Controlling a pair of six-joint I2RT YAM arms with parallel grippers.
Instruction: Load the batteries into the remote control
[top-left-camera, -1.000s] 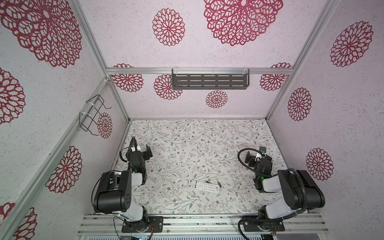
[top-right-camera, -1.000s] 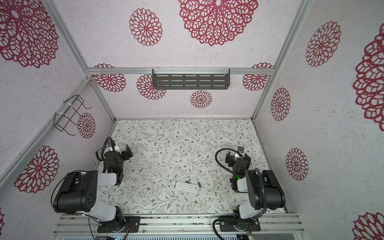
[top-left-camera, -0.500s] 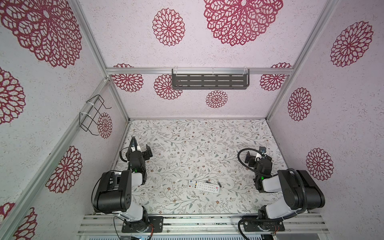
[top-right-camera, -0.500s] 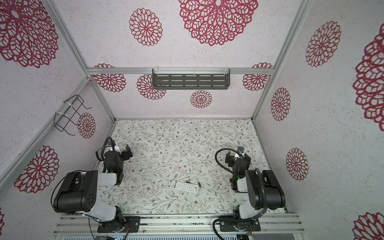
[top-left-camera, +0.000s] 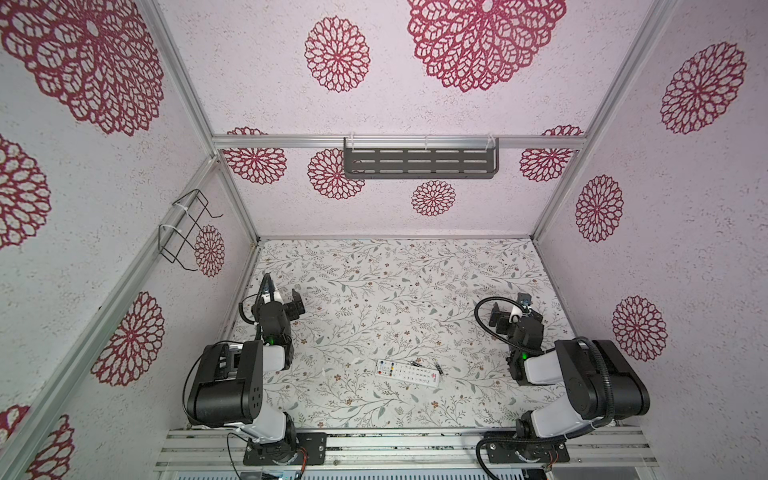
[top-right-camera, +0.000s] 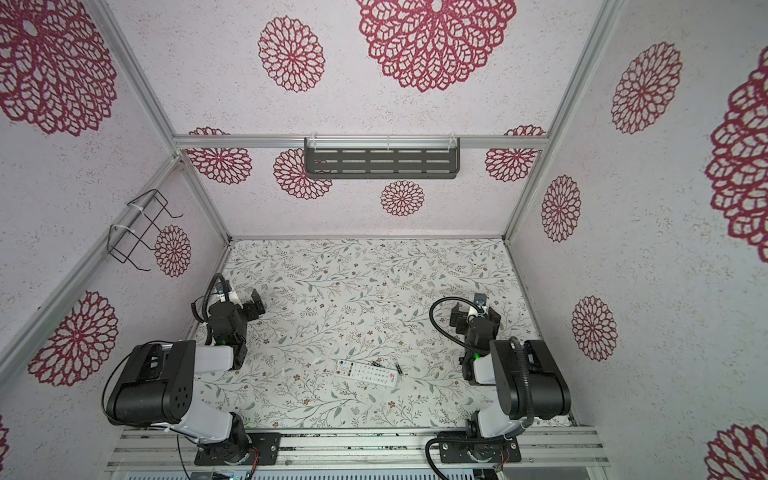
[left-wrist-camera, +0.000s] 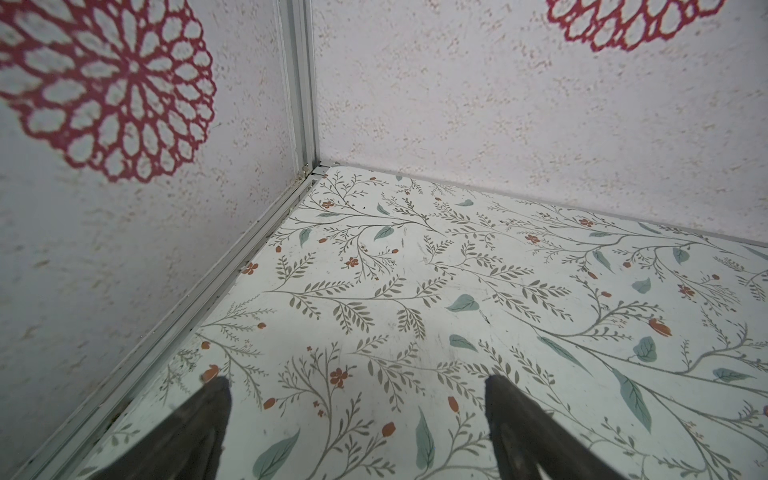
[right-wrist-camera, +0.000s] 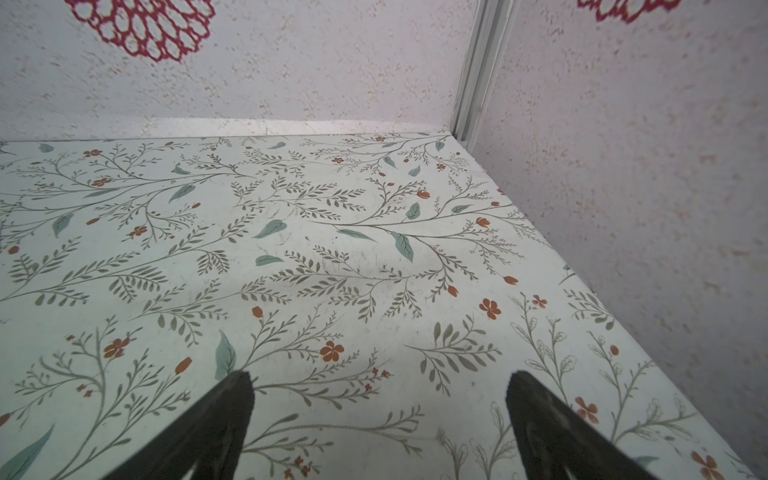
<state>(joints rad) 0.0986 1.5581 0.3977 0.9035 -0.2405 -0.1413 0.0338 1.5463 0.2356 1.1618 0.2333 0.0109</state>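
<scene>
The remote control (top-left-camera: 407, 372) (top-right-camera: 366, 373) is a slim white bar lying buttons-up on the floral table, near the front middle in both top views. Two batteries lie loose just behind it: one (top-left-camera: 414, 363) (top-right-camera: 377, 363) at its far edge, the other (top-left-camera: 439, 367) (top-right-camera: 399, 367) off its right end. My left gripper (top-left-camera: 295, 305) (left-wrist-camera: 356, 381) rests open near the left wall, well away from them. My right gripper (top-left-camera: 498, 318) (right-wrist-camera: 379, 376) stands open near the right wall. Both wrist views show only bare table between the fingers; remote and batteries are out of those views.
A grey slotted shelf (top-left-camera: 419, 164) hangs on the back wall and a black wire rack (top-left-camera: 187, 228) on the left wall. Walls close in the table on three sides; an aluminium rail (top-left-camera: 415, 440) runs along the front.
</scene>
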